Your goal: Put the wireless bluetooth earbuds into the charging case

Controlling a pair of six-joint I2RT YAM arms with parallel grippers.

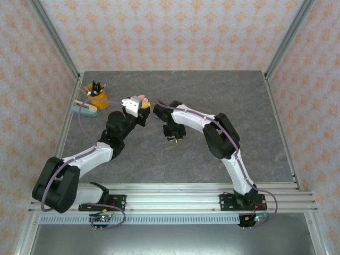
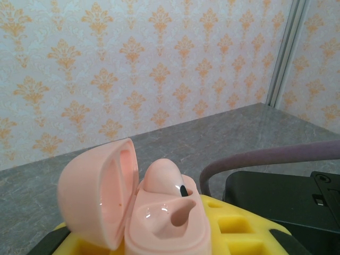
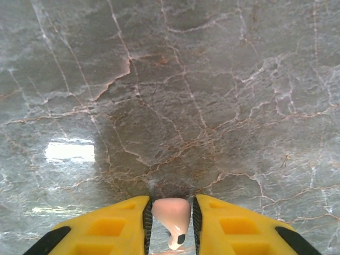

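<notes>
Item 1: small salmon-pink stemmed earbud (image 3: 171,212), smooth and glossy, with a dark oval spot near its lower end. It lies between the yellow-padded right fingers (image 3: 130,223) on the grey veined marble bench (image 3: 175,95). Its lowest part is just inside the picture's edge.

Item 2: second salmon-pink earbud (image 2: 162,178), seated in the far socket of the case with its rounded head up and a small black oval on its side.

Item 3: salmon-pink plastic charging case (image 2: 164,228). Its domed lid (image 2: 98,194) is swung open to the left and its near socket is empty and shiny. It is gripped between the yellow left fingers (image 2: 231,226), which are closed on its body.

Left arm (image 1: 85,156): elbow bent, reaching forward and right, with the wrist tilted up toward the patterned wall.

Right arm (image 1: 223,138): reaching forward and bent leftward, wrist pointing down at the bench. Its fingers are near the case but apart from it.

Also present: a purple cable (image 2: 265,156) and a yellow cup (image 1: 96,94) holding dark items at the bench's far left. A pale blue object (image 1: 85,109) lies just beside the cup, too small to make out.
</notes>
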